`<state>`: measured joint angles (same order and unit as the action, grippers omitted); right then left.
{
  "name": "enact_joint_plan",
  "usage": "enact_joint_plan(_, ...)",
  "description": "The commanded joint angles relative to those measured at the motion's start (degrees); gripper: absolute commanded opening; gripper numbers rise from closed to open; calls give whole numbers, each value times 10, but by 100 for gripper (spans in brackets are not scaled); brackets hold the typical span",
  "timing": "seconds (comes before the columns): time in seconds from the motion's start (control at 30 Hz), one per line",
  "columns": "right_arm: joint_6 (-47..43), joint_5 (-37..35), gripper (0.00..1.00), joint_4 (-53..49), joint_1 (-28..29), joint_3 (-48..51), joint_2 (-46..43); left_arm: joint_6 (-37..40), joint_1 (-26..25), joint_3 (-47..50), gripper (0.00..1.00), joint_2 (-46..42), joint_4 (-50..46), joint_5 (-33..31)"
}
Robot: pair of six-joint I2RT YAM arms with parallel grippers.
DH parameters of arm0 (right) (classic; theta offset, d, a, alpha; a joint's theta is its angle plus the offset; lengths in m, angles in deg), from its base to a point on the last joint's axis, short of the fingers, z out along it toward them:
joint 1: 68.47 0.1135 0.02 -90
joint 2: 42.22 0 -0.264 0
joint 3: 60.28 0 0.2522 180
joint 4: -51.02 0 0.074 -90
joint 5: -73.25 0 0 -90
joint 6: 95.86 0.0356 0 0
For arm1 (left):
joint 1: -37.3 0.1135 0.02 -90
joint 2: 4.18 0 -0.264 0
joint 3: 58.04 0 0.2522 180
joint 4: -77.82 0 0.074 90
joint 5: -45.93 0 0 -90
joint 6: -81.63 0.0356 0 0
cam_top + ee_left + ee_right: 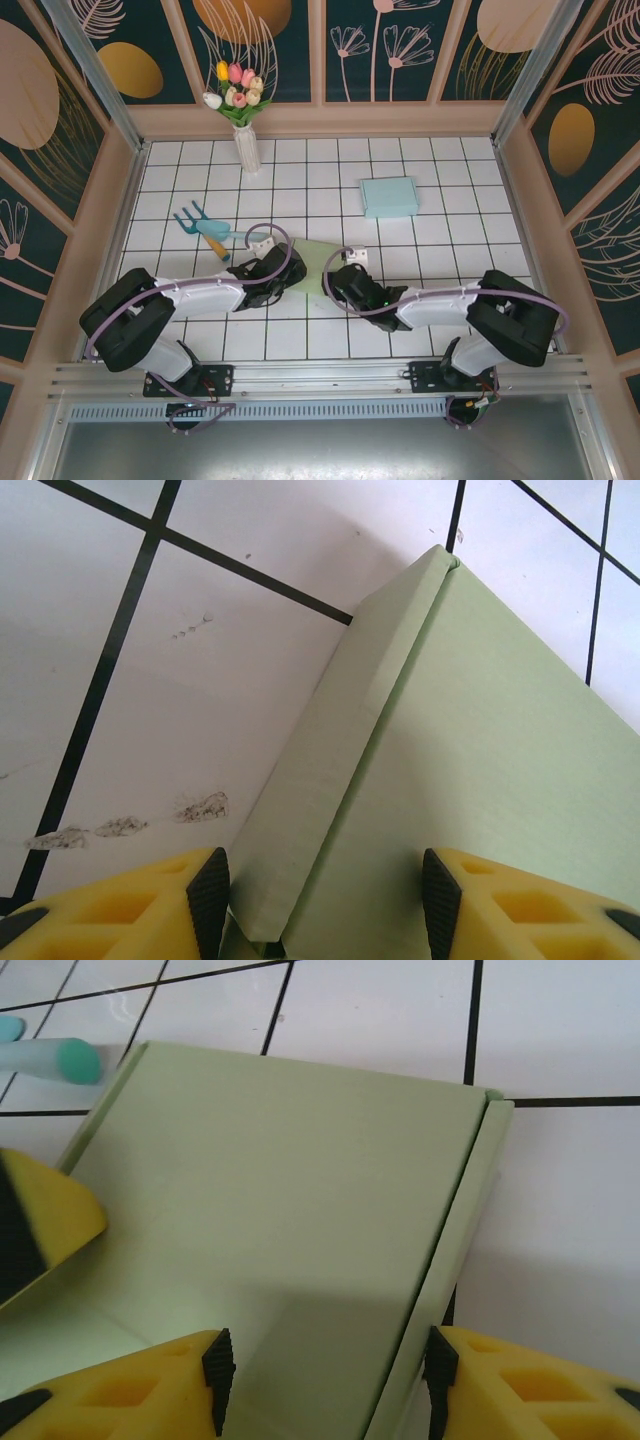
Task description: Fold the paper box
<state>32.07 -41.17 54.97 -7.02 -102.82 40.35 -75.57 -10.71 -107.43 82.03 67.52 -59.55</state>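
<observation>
The pale green paper box (312, 262) lies flat on the tiled floor between my two grippers. My left gripper (283, 268) stands at its left edge. In the left wrist view this gripper (325, 900) is open, its pads astride the raised left side flap (330, 740) and part of the box panel (480, 730). My right gripper (335, 283) stands at the box's right edge. In the right wrist view it (325, 1380) is open over the panel (280, 1180), its right pad by the narrow right side flap (455, 1260). A yellow finger of the left gripper (40, 1225) shows at the box's left side.
A folded light blue box (388, 196) lies at the back right. A white vase of tulips (246, 140) stands at the back left. A blue toy rake (205, 229) lies left of the green box, a toy shovel's teal handle end (50, 1058) near the box corner.
</observation>
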Motion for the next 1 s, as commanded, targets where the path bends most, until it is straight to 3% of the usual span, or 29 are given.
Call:
enact_joint_plan(0.0,21,-24,57,-25,16,-9,-39,-8,-2,23,55,20,-37,-4)
enact_joint_plan(0.27,57,14,56,-8,17,9,-46,-9,-2,28,55,18,-36,-6)
enact_joint_plan(0.97,143,-2,57,-26,55,35,-21,-11,-2,24,55,22,-41,-18)
